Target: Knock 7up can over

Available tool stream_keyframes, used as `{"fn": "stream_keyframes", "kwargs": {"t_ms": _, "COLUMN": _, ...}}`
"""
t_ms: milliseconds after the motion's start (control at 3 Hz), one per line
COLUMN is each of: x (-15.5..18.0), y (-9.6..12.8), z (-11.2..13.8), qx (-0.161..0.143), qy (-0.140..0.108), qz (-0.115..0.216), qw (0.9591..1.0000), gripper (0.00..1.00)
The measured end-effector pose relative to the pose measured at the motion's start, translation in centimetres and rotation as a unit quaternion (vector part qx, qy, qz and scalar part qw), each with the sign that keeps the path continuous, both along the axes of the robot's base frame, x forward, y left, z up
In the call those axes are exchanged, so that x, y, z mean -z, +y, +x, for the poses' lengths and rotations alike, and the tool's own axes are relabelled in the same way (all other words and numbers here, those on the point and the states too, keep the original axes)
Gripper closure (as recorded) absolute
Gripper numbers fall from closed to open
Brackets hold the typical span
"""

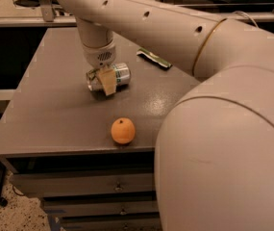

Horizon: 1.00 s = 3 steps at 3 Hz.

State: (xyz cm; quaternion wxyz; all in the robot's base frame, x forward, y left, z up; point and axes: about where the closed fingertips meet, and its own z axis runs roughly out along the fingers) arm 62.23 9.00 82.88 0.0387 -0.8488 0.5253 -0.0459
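The 7up can (121,73), silver with green markings, lies on its side on the grey table (50,119), left of centre. My gripper (106,82) comes down from above and straddles the can's middle. One tan finger (109,81) crosses the can's front; the other is hidden behind the can. The can's two ends stick out left and right of the finger. The gripper is opening around the can.
An orange fruit (123,130) sits near the table's front edge, in front of the can. A green chip bag (154,58) lies behind and to the right, partly hidden by my arm. My arm (213,109) fills the right side. Drawers (83,186) sit below the tabletop.
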Motion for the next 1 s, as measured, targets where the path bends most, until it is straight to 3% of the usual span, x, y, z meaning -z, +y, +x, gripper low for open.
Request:
{"fn": "stream_keyframes", "kwargs": {"t_ms": 667, "x": 0.33, "y": -0.54, "z": -0.29, "qx": -0.007, "qy": 0.007, "qz": -0.019, "qw": 0.9998, "gripper": 0.13}}
{"fn": "stream_keyframes", "kwargs": {"t_ms": 1000, "x": 0.24, "y": -0.55, "z": -0.29, "qx": -0.007, "qy": 0.007, "qz": -0.019, "qw": 0.9998, "gripper": 0.00}}
